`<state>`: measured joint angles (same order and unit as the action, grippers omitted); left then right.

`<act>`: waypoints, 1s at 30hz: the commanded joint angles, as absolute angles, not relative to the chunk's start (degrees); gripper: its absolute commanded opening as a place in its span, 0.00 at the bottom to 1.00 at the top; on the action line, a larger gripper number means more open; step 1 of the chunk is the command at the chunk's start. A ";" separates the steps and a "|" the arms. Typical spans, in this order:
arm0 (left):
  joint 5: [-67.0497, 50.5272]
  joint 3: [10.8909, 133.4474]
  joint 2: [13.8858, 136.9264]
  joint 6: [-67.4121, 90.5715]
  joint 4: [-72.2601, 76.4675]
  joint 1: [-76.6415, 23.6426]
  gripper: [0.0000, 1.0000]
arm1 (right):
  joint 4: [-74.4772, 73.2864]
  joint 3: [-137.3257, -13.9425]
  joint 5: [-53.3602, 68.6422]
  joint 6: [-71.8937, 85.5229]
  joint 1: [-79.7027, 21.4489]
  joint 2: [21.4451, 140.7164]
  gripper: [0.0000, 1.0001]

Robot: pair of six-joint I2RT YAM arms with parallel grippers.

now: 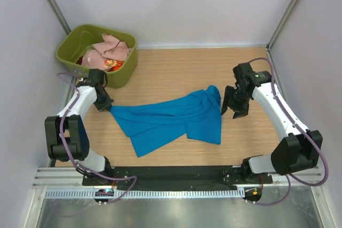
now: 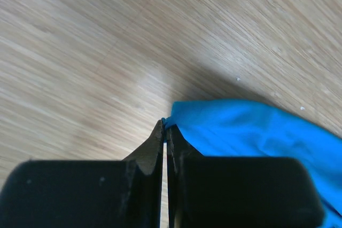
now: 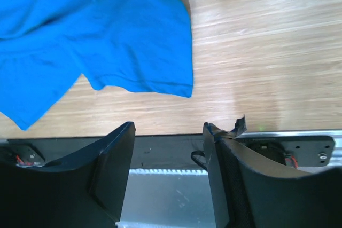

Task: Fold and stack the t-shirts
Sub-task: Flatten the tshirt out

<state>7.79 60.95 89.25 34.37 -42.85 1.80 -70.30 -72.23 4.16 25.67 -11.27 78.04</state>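
blue t-shirt (image 1: 171, 118): in the left wrist view the cloth is running off the right edge and passing behind the gripper body; in the right wrist view the top and left edges are cropping it.
left gripper (image 2: 164, 124): its closed fingers are hiding the shirt's pinched tip; how much cloth is lying between them cannot be told.
pink t-shirt (image 1: 109, 46): it is lying bunched in the tub (image 1: 66, 44) at the counter's far-left corner, its own folds masking its outline.
red-orange patterned t-shirt (image 1: 114, 64): only a small patch is showing beneath the pink; the print is too small to read.
right gripper (image 3: 166, 130): the bottom edge is cutting off its finger bases.
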 commanded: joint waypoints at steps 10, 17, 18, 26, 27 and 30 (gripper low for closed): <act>7.12 59.50 85.34 31.20 -44.21 1.93 0.00 | -57.05 -50.55 10.81 34.89 -15.82 79.01 0.55; 4.04 59.85 85.43 30.94 -44.21 1.93 0.00 | -48.26 -43.51 10.11 38.32 -15.82 81.38 0.51; 3.96 59.94 85.43 30.85 -44.30 1.93 0.00 | -47.38 -43.07 9.93 39.02 -15.91 81.73 0.50; 2.99 59.77 83.94 29.88 -45.26 1.93 0.00 | -41.22 -39.64 7.74 42.01 -15.82 83.76 0.43; 2.90 59.77 83.67 29.88 -45.26 1.93 0.00 | -41.13 -39.55 7.73 42.10 -15.82 83.85 0.43; 2.72 59.59 83.41 29.79 -45.44 1.93 0.00 | -41.92 -38.15 7.03 42.71 -15.82 83.06 0.41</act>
